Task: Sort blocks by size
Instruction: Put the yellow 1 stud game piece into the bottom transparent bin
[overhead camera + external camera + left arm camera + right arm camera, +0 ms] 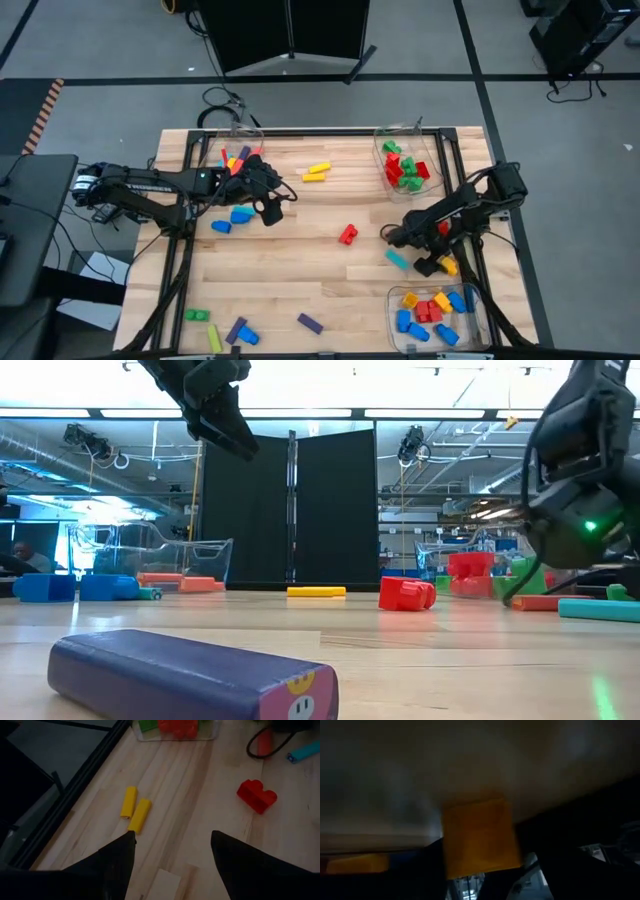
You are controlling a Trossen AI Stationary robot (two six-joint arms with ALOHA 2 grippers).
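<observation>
Blocks — mixed colours, bars and stubs; left tool apart — right tool's state unclear.

A robotics laboratory or workshop hall: a framed wooden table stands on grey floor marked with dark tape lines; black partition panels rise behind it. Long ceiling strip lights, exposed overhead ducting and cluttered equipment benches fill the background; loose cables trail across the floor.

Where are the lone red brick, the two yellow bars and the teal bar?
Red brick (347,234), high view, middle of its top.
Yellow bars (317,172), high view, where the pair meet.
Teal bar (398,259), high view, middle of its length.
</observation>
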